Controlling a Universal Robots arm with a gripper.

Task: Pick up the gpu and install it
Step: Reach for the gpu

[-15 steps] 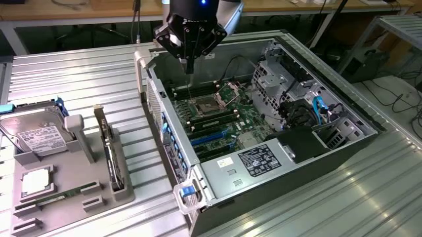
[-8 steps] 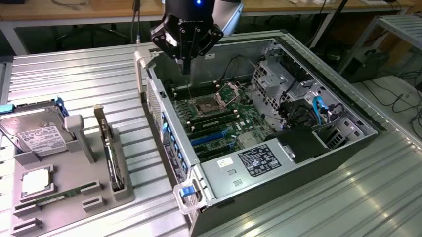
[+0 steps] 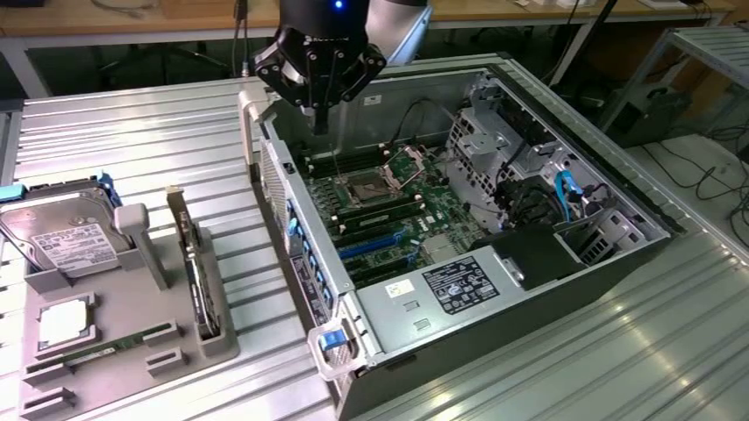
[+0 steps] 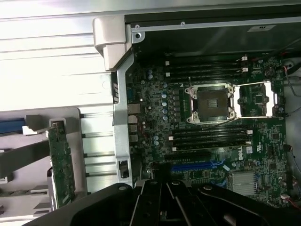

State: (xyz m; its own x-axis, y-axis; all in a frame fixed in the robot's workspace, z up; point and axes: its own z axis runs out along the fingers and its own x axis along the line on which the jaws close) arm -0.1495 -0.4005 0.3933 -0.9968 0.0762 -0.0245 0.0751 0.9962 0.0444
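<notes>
Grey holder (image 3: 135,303) carries the gpu (image 3: 199,276) on edge, well apart from the end effector (image 3: 319,123) — closed tight, empty — over the computer case (image 3: 392,311); exterior view adds a hard drive (image 3: 59,237).

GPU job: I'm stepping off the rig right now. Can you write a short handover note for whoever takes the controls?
Gripper: shut, holding nothing, hanging above the rear edge of the open case.
GPU: standing on edge in the grey holder at the exterior view's left, well apart from the gripper.
Motherboard: exposed, with no card seated in the blue slots.
Done: nothing that shows; the GPU is not yet picked up.
Left: the pick-up and the install in the case.
</notes>
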